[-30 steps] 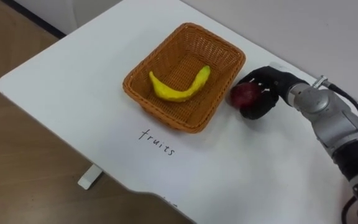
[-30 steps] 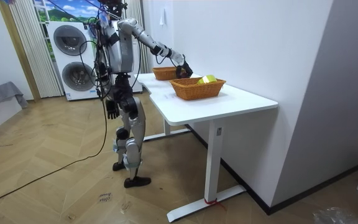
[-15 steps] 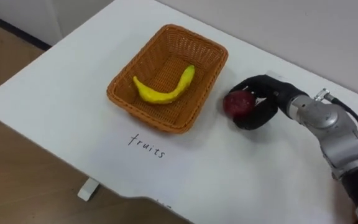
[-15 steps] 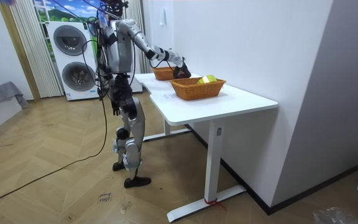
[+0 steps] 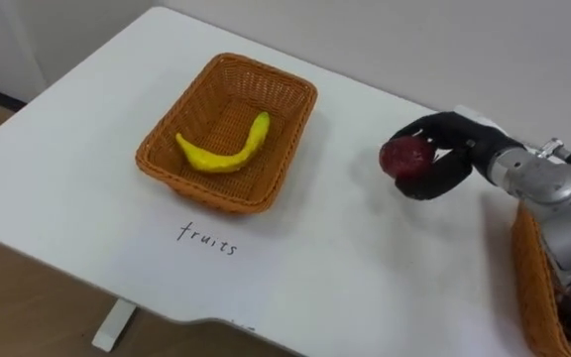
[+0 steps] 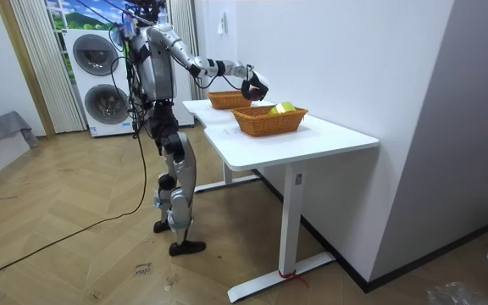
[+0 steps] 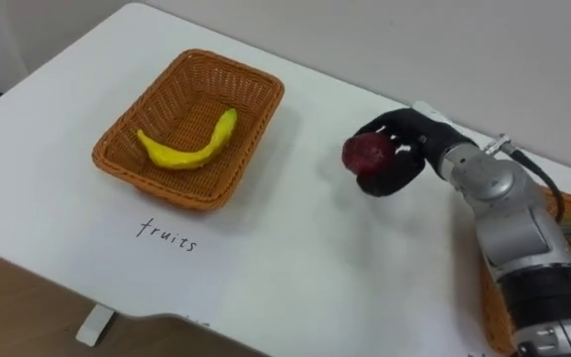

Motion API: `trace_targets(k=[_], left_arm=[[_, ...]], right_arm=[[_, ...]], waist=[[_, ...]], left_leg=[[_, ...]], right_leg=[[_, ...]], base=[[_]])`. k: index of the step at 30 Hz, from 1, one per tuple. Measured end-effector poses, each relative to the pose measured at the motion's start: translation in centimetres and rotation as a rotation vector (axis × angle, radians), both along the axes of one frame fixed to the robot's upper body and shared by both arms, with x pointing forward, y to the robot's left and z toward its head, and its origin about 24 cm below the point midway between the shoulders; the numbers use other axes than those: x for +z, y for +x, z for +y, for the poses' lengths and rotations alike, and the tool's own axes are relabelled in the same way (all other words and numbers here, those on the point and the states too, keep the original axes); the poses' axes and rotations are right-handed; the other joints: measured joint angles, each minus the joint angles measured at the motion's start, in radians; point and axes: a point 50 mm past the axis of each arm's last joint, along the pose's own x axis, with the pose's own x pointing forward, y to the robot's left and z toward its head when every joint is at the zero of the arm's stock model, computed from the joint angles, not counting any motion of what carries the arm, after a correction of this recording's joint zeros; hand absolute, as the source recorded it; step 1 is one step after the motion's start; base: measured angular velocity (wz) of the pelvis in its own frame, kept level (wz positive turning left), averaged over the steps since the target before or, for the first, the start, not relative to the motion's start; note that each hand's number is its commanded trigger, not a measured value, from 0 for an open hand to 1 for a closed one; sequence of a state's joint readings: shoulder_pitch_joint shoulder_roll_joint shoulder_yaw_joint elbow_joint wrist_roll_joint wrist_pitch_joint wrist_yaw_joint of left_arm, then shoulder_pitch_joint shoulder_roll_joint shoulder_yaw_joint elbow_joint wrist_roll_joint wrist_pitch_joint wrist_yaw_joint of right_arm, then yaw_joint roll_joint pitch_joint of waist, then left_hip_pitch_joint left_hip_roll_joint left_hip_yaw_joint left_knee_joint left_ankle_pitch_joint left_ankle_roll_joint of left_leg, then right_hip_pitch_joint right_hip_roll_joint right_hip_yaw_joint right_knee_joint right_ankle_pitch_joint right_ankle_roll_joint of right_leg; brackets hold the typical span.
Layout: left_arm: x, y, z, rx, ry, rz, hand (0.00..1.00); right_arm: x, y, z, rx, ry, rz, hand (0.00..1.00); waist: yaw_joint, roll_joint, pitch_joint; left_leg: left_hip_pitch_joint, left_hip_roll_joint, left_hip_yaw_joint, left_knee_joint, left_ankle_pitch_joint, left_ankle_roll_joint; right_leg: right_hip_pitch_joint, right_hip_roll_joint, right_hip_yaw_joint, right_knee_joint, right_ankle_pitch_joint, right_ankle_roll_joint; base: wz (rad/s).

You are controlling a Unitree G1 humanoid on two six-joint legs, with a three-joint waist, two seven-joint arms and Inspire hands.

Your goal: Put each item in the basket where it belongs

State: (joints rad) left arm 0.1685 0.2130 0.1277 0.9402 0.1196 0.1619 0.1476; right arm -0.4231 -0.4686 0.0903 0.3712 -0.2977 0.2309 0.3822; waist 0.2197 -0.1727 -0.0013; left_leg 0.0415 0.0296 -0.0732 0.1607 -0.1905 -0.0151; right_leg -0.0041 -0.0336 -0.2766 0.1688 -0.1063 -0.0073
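Above white desk (image 5: 345, 263), grips red fruit (image 5: 405, 157) in curled right hand (image 5: 446, 175), clear of the surface. Leaves basket (image 5: 293, 137) with banana (image 5: 218, 156) well to the hand's left. Risks clipping the near rim, or dropping short and rolling off if released early.

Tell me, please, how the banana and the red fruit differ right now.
The banana is yellow, long and curved; the red fruit is dark red and roundish. The banana lies inside the fruit basket; the red fruit is outside it, to its right. The banana lies free, while the right hand has its fingers curled round the red fruit. Both are fruit over the white table.
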Motion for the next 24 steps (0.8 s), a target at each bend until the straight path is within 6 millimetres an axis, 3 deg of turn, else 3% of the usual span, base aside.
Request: trace_targets(k=[6, 17, 24], left_arm=[[0.0, 0.1, -0.1, 0.018, -0.005, -0.013, 0.00], [-0.3, -0.9, -0.6, 0.054, -0.025, 0.004, 0.00], [-0.4, -1.5, -0.7, 0.058, -0.029, 0.018, 0.00]], right_arm=[[1.0, 0.1, 0.2, 0.007, -0.060, -0.038, 1.00], [6.1, 0.6, 2.9, 0.101, -0.072, -0.240, 1.00], [6.7, 0.5, 3.2, 0.110, -0.078, -0.264, 1.00]], waist=[[0.003, 0.006, 0.0056], [0.009, 0.005, 0.0050], [0.031, 0.005, 0.0058]], left_leg=[[0.003, 0.000, 0.001, -0.009, 0.000, 0.000], [0.006, 0.000, 0.007, -0.011, 0.001, 0.001], [0.011, 0.003, 0.005, -0.020, 0.000, 0.001]], right_leg=[[0.002, 0.000, 0.001, 0.000, 0.000, 0.000], [-0.005, -0.001, 0.002, 0.001, -0.001, 0.002], [0.003, 0.001, 0.001, 0.000, -0.002, 0.002]], base=[[0.00], [-0.02], [0.00]])
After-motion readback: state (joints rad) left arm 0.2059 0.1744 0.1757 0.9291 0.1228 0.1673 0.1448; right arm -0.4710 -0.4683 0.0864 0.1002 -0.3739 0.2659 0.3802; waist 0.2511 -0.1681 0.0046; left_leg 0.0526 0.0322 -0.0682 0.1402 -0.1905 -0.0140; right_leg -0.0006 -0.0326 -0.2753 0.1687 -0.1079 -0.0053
